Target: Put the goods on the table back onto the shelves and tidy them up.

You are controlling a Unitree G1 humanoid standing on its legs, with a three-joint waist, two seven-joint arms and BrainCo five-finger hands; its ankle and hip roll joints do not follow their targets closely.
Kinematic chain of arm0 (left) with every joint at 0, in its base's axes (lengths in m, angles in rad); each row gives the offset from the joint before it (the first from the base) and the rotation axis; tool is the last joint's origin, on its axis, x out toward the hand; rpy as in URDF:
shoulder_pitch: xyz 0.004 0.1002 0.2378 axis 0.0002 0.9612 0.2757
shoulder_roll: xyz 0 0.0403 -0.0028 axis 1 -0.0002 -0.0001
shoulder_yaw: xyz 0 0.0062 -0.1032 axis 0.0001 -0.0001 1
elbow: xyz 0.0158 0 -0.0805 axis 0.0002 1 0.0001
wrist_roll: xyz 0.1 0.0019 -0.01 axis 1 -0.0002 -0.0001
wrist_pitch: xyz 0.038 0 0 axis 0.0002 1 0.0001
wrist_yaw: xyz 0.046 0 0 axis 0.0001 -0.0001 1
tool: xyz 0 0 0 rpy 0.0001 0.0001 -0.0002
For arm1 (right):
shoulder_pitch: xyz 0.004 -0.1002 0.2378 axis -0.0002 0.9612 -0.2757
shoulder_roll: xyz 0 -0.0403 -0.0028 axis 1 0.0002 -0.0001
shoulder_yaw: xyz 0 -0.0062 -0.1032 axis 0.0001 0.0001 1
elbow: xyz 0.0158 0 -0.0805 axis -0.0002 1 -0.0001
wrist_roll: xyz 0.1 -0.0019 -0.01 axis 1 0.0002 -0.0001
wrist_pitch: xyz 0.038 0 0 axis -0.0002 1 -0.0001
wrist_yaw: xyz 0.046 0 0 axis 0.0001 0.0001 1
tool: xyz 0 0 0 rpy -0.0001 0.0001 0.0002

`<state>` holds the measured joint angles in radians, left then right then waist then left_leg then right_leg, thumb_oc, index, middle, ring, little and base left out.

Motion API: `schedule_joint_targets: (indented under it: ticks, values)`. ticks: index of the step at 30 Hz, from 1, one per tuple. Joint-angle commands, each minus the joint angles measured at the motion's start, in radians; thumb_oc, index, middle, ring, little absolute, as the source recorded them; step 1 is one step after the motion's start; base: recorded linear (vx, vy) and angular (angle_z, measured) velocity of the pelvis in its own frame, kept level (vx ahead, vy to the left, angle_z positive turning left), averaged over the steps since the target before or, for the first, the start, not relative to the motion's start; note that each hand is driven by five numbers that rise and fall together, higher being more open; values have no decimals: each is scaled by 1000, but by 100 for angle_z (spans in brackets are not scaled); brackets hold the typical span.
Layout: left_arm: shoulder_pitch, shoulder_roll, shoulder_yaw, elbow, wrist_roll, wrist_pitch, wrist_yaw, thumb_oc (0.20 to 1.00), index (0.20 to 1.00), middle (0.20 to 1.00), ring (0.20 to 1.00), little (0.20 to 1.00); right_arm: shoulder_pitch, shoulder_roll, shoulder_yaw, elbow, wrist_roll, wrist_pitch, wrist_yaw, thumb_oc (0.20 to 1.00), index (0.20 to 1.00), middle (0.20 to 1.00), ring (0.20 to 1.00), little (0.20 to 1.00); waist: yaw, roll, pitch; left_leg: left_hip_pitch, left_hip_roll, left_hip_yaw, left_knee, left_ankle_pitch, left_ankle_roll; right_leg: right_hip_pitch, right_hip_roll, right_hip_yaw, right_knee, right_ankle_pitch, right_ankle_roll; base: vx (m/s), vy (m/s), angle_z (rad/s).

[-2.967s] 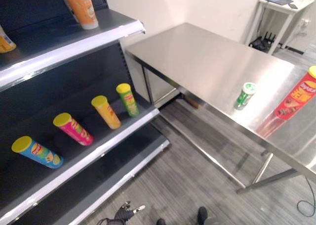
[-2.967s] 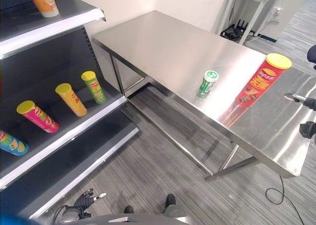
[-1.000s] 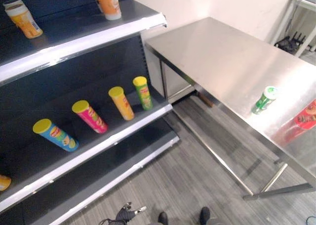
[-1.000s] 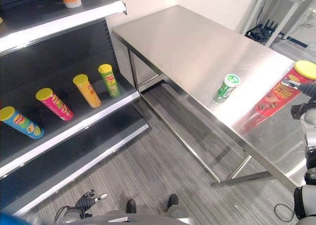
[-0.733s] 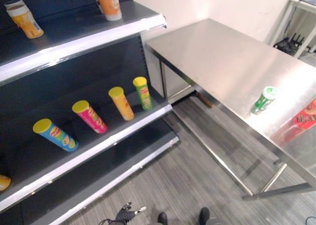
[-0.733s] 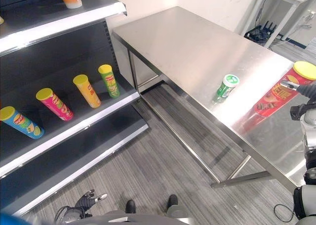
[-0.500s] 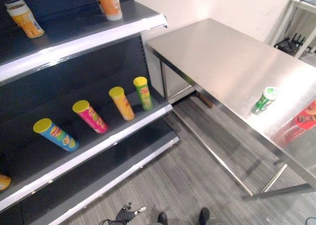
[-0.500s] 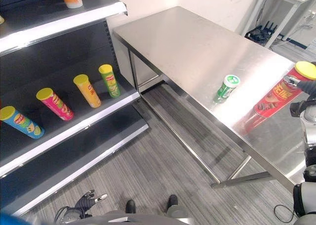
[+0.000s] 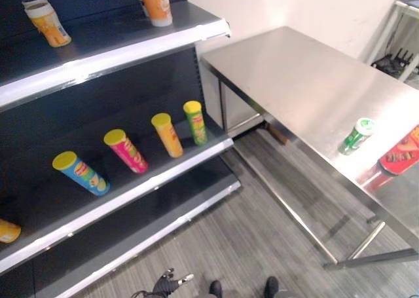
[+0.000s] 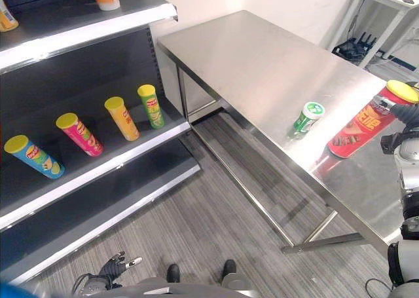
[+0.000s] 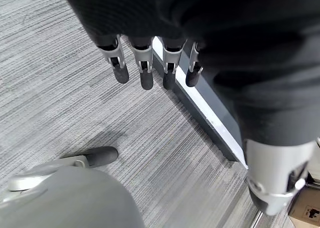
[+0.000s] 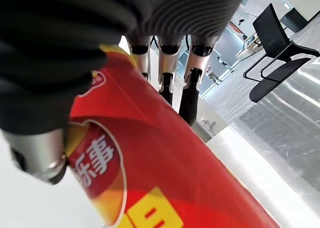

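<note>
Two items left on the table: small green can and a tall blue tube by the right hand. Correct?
One thing is off: the tall tube by the right hand is red with a yellow lid, not blue, as the right eye view shows. The rest holds: it and the small green can are the two items on the steel table. The blue tube stands on the shelf.

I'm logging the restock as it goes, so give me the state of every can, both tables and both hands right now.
red can: upright on the steel table, right hand around it
green can: upright on the steel table, untouched
four cans: standing on the middle shelf
orange cans: on the top shelf
right hand: curled on the red can
left hand: open, empty, above the floor
</note>
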<state>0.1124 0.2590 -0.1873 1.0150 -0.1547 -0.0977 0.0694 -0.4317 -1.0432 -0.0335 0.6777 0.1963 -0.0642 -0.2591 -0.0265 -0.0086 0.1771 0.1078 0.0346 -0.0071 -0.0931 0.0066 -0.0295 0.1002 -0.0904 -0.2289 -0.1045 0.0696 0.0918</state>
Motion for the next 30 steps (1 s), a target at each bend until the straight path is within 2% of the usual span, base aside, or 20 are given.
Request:
schedule_joint_targets:
  ticks: [1,6,9,15,17,20,22,25,26,29,30]
  values:
    - [-57,52,4,18,-23,-13,18,1000,1000,1000,1000,1000,13,-49,-133,-192,-22,-112,-101,200,200,200,200,200,8,-40,-26,14,90,34,19,-49,-100,78,16,17,38,-193,29,6,-20,7]
    - [-61,52,26,14,-5,-14,21,1000,1000,1000,1000,1000,80,-53,-262,-381,-66,-158,-156,200,200,200,200,200,-1,-38,-33,18,96,35,24,-53,-104,83,20,16,44,-202,25,1,-15,3]
    - [-60,54,33,1,1,-13,22,1000,1000,1000,1000,1000,91,-50,-299,-488,-91,-175,-169,200,200,200,200,200,0,-38,-36,15,102,32,32,-54,-107,85,25,14,46,-207,21,-7,-34,-1]
    - [-52,58,45,-24,-2,-15,20,1000,1000,1000,1000,1000,96,-40,-314,-620,-104,-194,-148,200,200,200,200,200,7,-42,-33,4,116,16,43,-46,-119,85,41,9,46,-216,9,-33,-62,4]
    - [-46,60,50,-31,-4,-20,19,1000,1000,1000,1000,1000,88,-52,-313,-688,-100,-211,-126,200,200,200,200,200,23,-44,-15,-32,124,-16,56,-18,-134,82,53,-3,40,-221,-3,-132,-110,26]
    - [-39,60,56,-41,-14,-24,17,1000,1000,1000,1000,1000,82,-59,-310,-715,-99,-217,-111,200,200,200,200,200,25,-45,-9,-68,115,-49,75,-19,-133,72,54,-16,42,-222,-7,-85,-30,30]
    - [-33,57,53,-53,-27,-30,10,1000,1000,1000,1000,1000,64,-80,-307,-733,-87,-227,-100,200,200,200,200,200,43,-50,27,-138,107,-66,140,-9,-146,61,45,-36,47,-224,-12,-157,29,45]
    - [-41,55,51,-60,-31,-36,7,1000,1000,1000,1000,1000,71,-100,-318,-733,-84,-226,-99,200,200,200,200,200,42,-52,38,-206,178,-39,137,62,-168,57,23,-92,49,-220,-3,-57,106,72]
    - [-38,55,56,-60,-34,-35,4,1000,1000,1000,1000,1000,83,-101,-322,-736,-90,-219,-92,200,200,200,200,200,41,-48,32,-200,196,-26,114,69,-166,57,20,-102,49,-222,0,19,117,92]
    - [-43,54,69,-53,-35,-40,18,1000,1000,1000,1000,1000,119,-101,-350,-752,-101,-210,-92,200,200,200,200,200,39,-40,25,-215,262,42,45,116,-187,70,-3,-143,51,-234,16,21,156,67]
    - [-44,55,68,-53,-35,-40,18,1000,1000,1000,1000,1000,123,-101,-355,-753,-101,-210,-92,200,200,200,200,200,38,-39,22,-221,261,38,43,121,-185,65,-3,-146,51,-229,17,58,206,62]
